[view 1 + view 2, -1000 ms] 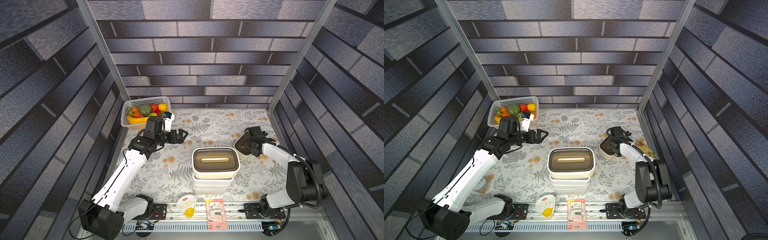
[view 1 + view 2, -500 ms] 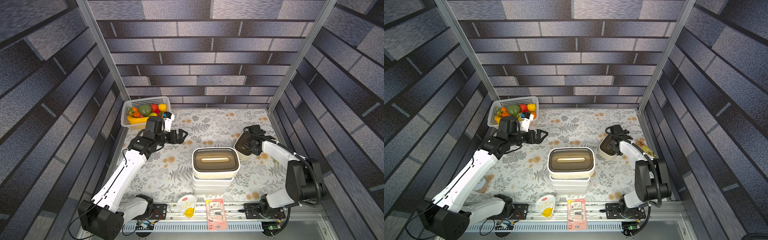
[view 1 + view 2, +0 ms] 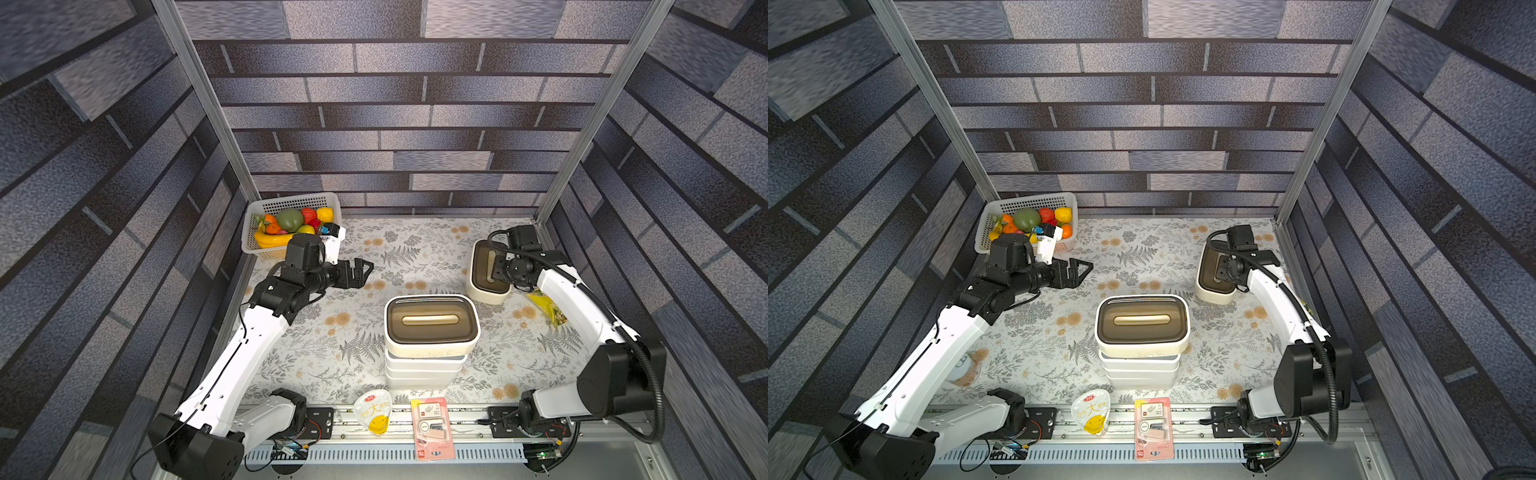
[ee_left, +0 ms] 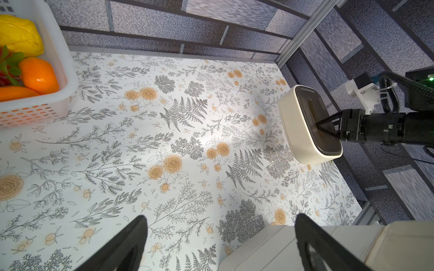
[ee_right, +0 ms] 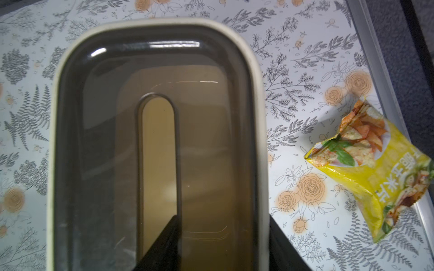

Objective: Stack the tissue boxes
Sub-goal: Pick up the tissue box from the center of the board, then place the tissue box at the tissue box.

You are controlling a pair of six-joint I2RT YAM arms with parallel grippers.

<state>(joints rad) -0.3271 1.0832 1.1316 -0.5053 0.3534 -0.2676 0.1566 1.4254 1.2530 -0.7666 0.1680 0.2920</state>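
While your right tool (image 5: pixel 223 225) pinches tissue box (image 3: pixel 483 289) off-centre through slot, box may tilt, clip stack (image 3: pixel 426 368) on lift; left tool (image 3: pixel 362 270) gapes empty.

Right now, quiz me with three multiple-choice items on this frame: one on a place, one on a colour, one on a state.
1. Where is the fruit basket?
A. far left corner
B. on the front rail
C. atop the stack

2. The snack bag is mainly:
A. blue
B. yellow
C. black

3. The right fingers are:
A. spread over bare table
B. holding a fruit
C. shut on the lone tissue box

Answers:
1 A: both top views show it by the back wall on the left.
2 B: the right wrist view shows its yellow wrapper.
3 C: one finger sits in the lid slot, the other outside the wall.
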